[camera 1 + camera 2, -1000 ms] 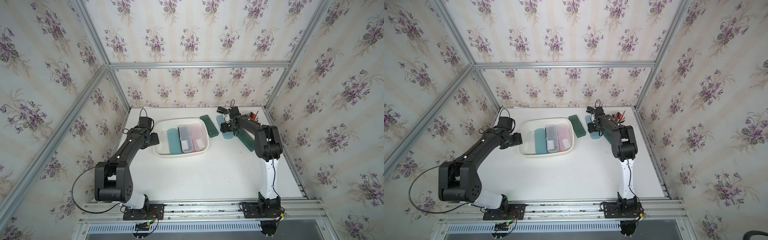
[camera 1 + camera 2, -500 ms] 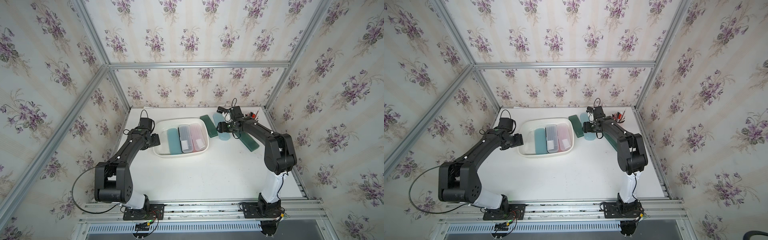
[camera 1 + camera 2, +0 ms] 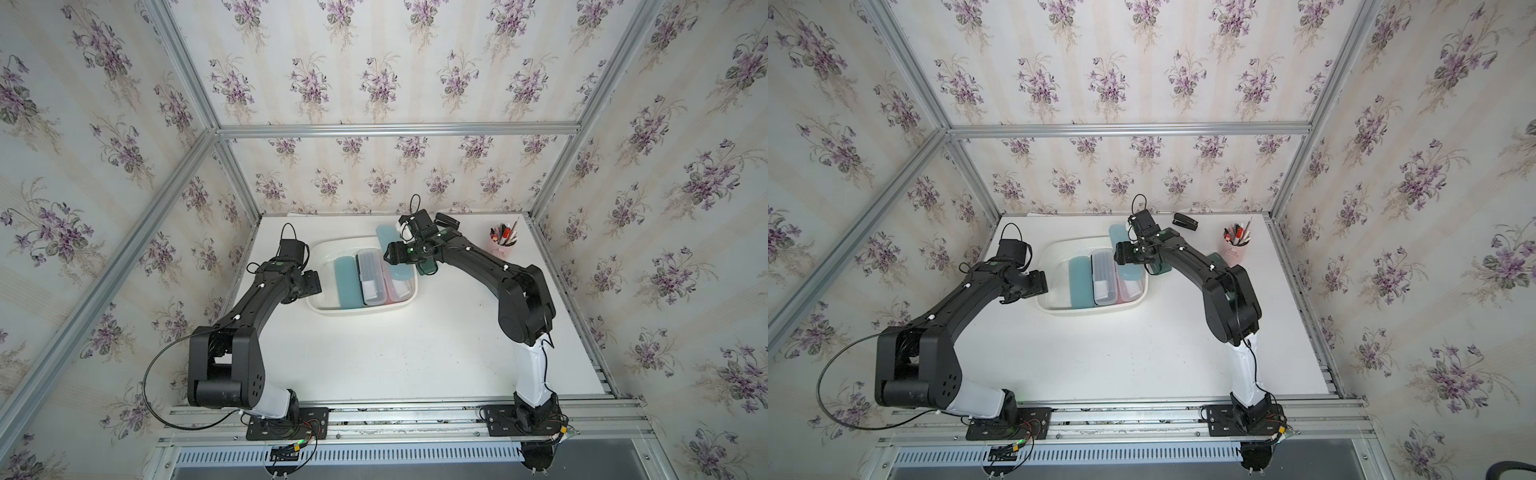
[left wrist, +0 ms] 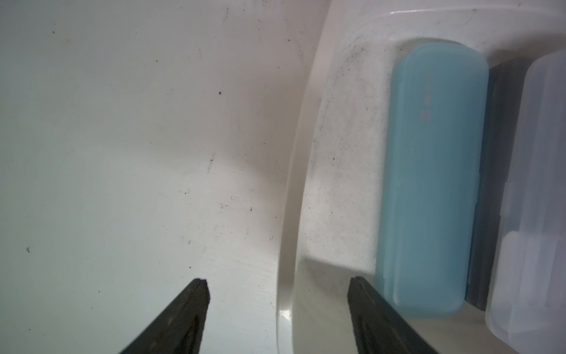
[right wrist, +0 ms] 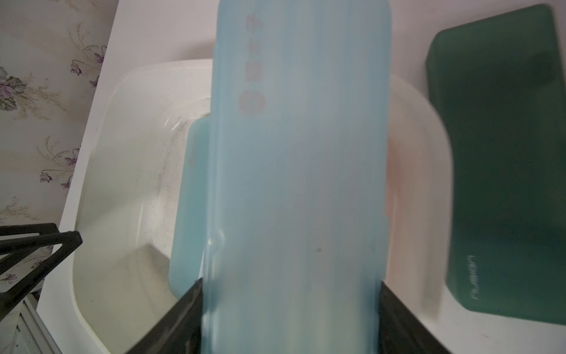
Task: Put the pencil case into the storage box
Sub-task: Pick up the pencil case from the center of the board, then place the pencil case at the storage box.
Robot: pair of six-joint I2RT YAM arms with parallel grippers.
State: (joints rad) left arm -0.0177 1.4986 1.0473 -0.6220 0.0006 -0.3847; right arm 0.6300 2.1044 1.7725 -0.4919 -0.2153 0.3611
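1. Over the right-hand side of the storage box (image 3: 324, 262): right gripper (image 5: 291, 282), jaws set wide and closed against both long sides of the light-blue pencil case (image 5: 300, 153). A long stretch of the case reaches out ahead of the fingertips.
2. Pencil case, position: in the air, not yet in the box. In a top view it runs from past the far rim to above the pink case (image 3: 397, 289).
3. Box contents: teal case (image 3: 347, 282), clear case (image 3: 370, 276) and the pink one, side by side, filling most of the floor.
4. Hazard: let go here, the held case likely lands on the pink case and the right rim, rests slanted, and may slide out onto the table (image 3: 374, 365). Cause: no bare floor beneath it.
5. Hazard: smooth plastic may swivel between the jaws on a quick move.
6. Free space: a bare strip along the left wall, seen in the left wrist view; probably too narrow for a case laid flat.
7. Left gripper (image 4: 278, 280): open, empty, straddling the left rim; an obstacle if the box is nudged leftward.
8. Just right of the box: dark green case (image 5: 496, 159), on the table beneath the right arm.
9. Farther off: pink pen cup (image 3: 503, 245), black stapler (image 3: 1185, 222); both well apart from the box.
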